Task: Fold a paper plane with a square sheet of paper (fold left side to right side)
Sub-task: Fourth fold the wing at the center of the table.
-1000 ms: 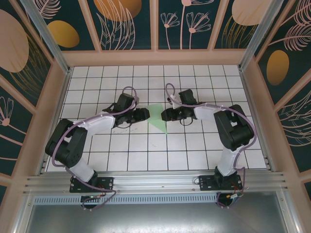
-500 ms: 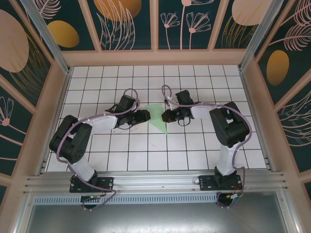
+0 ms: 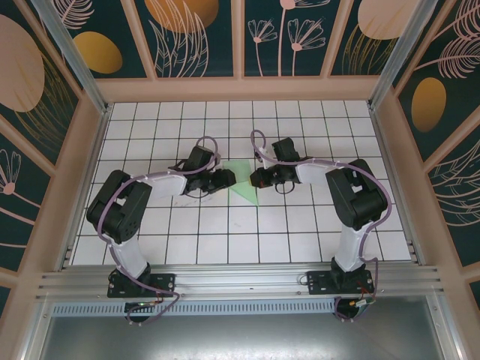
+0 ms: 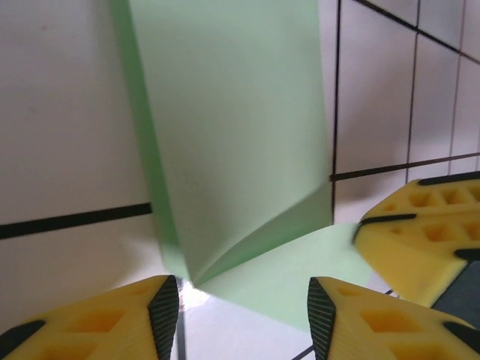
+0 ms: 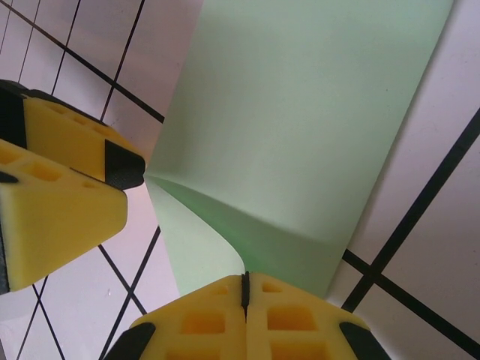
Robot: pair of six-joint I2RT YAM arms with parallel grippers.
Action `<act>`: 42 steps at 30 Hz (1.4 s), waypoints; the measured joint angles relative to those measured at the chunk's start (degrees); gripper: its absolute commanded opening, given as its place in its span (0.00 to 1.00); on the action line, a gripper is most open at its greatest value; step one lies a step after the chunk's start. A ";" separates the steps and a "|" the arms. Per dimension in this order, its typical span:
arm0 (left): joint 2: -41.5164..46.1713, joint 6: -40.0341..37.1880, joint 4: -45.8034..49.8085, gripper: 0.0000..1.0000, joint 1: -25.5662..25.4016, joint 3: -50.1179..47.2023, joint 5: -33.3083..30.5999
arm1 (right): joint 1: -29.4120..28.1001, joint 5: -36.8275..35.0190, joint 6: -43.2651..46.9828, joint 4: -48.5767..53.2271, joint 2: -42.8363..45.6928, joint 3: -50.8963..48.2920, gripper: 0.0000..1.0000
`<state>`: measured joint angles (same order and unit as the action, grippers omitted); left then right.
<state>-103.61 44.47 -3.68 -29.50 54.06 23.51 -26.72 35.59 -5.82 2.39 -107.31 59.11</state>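
Right gripper (image 5: 244,294) is pressing its two yellow pads (image 5: 202,322) flat together. The raised edge of the green paper (image 3: 241,181) is running straight into that seam, so it is apparently pinching the sheet. Left gripper (image 4: 241,319) is standing partly open, its black-tipped fingers (image 4: 163,315) straddling a corner of the paper without touching it. The paper is lying near the middle of the table (image 3: 300,247), a little toward the far edge, between the two grippers.

Trouble I am expecting: the pinch is catching only a sliver of edge, so a pull could be slipping it free or tearing it. With nothing pinning the rest, the sheet could be sliding on the smooth tiles (image 4: 67,112) and skewing the crease. Both grippers are working very close and could be knocking together.

The paper is looking thin, matt, pale mint and unmarked, tapering toward the near edge, with one sharp crease and a softly curving raised flap. The pads are showing moulded hollow cells.
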 measured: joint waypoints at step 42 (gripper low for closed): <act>-1.77 5.60 -4.24 0.32 -0.94 3.37 1.97 | -15.98 -26.60 -0.90 -6.56 15.04 -14.19 0.51</act>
<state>-105.38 50.06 -7.92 -30.44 57.43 25.47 -42.70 8.99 -6.72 -4.16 -92.27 44.93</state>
